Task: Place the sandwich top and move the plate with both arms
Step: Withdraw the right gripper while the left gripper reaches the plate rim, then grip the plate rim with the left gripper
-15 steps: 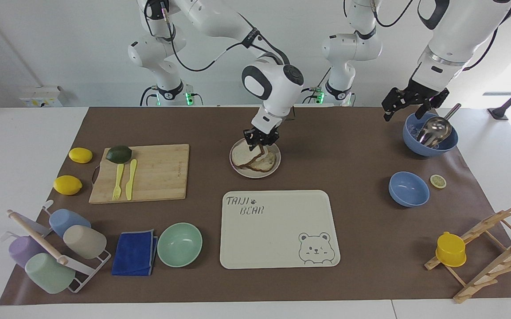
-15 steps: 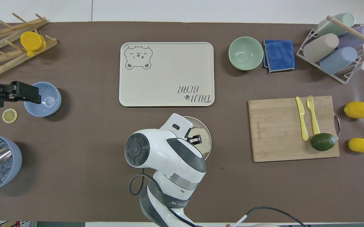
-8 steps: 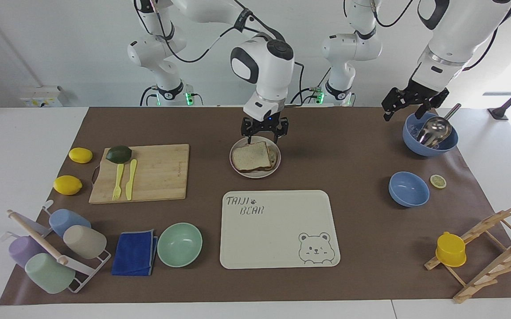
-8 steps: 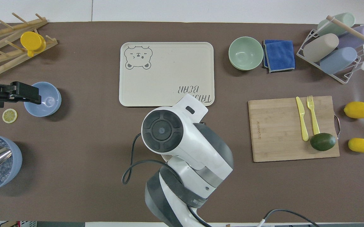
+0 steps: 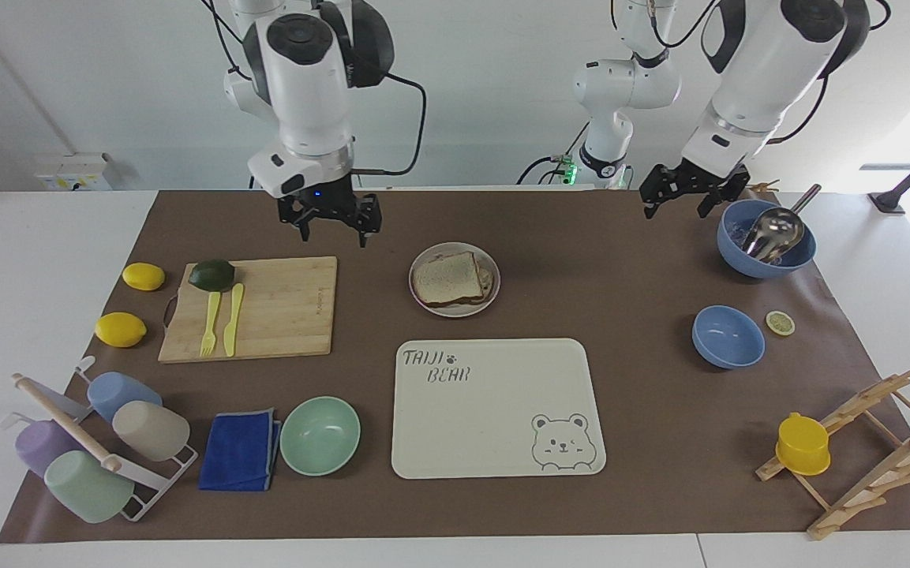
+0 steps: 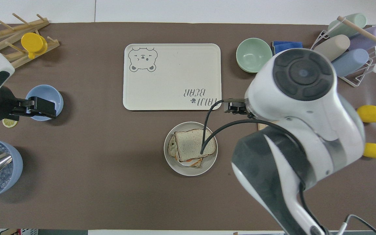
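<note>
The sandwich top [image 5: 447, 278], a pale slice with a brown crust, lies flat on the stacked sandwich on the plate [image 5: 455, 311] in the middle of the mat. It also shows in the overhead view [image 6: 192, 147] on the plate [image 6: 178, 166]. My right gripper [image 5: 334, 227] is open and empty, raised over the mat beside the cutting board's corner; only part of it shows in the overhead view [image 6: 236, 107]. My left gripper [image 5: 675, 207] is open and empty, raised beside the big blue bowl; in the overhead view [image 6: 42, 109] it covers the small blue bowl.
The cream bear tray [image 5: 494, 410] lies farther from the robots than the plate. A cutting board [image 5: 273, 308] with avocado, fork and knife is toward the right arm's end. A blue bowl with a metal scoop [image 5: 766, 237] and a small blue bowl [image 5: 728, 337] are toward the left arm's end.
My right gripper let go of the bread slice, which now lies flat on the sandwich, then rose and swung away toward the cutting board. My left gripper shifted a little toward the table's middle.
</note>
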Available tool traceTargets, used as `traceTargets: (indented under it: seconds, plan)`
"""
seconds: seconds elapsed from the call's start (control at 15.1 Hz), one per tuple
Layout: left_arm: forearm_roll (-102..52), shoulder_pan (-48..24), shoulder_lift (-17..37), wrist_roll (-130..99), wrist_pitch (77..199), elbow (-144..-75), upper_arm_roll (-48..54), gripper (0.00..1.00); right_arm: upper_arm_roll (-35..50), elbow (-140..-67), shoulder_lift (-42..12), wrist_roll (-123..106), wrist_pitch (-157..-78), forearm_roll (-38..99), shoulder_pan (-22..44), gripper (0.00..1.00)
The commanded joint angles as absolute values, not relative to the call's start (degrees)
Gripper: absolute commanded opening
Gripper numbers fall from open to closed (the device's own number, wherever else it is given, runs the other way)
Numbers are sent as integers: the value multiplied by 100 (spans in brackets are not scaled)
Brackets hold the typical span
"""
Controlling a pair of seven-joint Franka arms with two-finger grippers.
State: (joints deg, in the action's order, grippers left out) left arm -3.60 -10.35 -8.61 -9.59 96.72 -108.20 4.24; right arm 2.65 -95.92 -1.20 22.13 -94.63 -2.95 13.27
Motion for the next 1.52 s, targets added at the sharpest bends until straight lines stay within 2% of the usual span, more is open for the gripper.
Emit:
traceTargets:
  seconds: [0.0,0.13,0.27,0.46,0.73,0.93,1.19,1.46]
  plan:
    - [-789,-1616,-1433,-1343,10623,-12214,369,100,203,-9572,132,1181,-9115,-88,739,100]
    - [-1132,-1906,-1389,-1433,11317,-12741,369,100,-96,-9545,167,757,-8887,-167,695,100]
    - [-1651,-2099,-1162,-1424,11959,-13156,369,100,-79,-9432,159,354,-8798,-115,222,100]
    - [-1879,-2600,-328,-1433,12750,-13201,378,100,-79,-9439,141,193,-8781,-105,97,100]
    - [-2626,-2978,306,-1433,13665,-13201,369,99,-237,-9431,149,-122,-8658,-97,105,100]
    - [-2839,-3102,597,-1441,13957,-13201,378,85,-360,-9518,202,-324,-8675,-88,70,100]
    - [-2900,-3199,615,-1441,13922,-13210,378,69,-527,-9510,272,-177,-8622,-97,79,100]
    - [-2970,-3225,624,-1441,13939,-13210,378,42,-545,-9501,343,-158,-8613,-1,88,100]
